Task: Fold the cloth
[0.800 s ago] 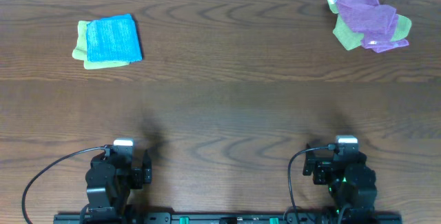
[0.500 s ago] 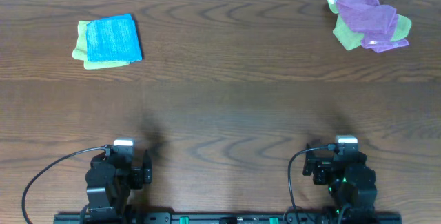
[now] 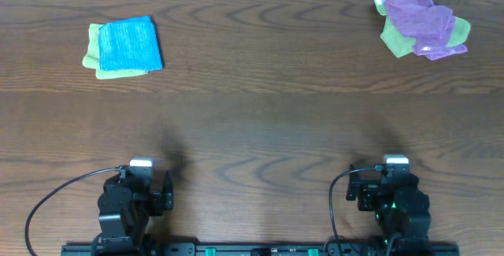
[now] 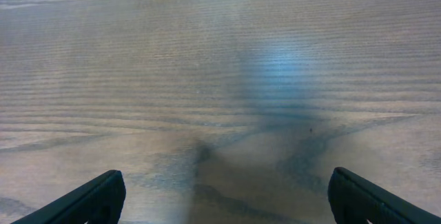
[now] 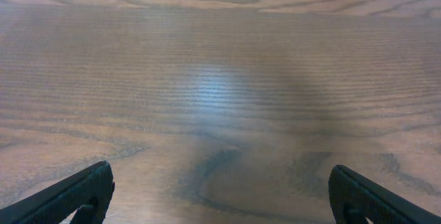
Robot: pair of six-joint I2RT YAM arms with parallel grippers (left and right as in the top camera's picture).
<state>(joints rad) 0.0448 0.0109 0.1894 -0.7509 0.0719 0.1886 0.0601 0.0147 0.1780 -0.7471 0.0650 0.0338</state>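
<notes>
The purple cloth [image 3: 421, 18] lies crumpled at the far right of the table in the overhead view, on top of a lime-green cloth [image 3: 399, 43]. A small white tag [image 3: 426, 49] shows at its near edge. My left gripper [image 3: 147, 179] rests at the near left edge and my right gripper [image 3: 386, 176] at the near right edge, both far from the cloth. In the left wrist view the left gripper [image 4: 224, 196] is open over bare wood. In the right wrist view the right gripper [image 5: 220, 193] is open over bare wood.
A folded bright blue cloth [image 3: 130, 44] lies on a lime-green cloth [image 3: 94, 47] at the far left. The dark wooden table [image 3: 252, 122] runs the full width. The arm bases and a cable [image 3: 55, 197] sit along the near edge.
</notes>
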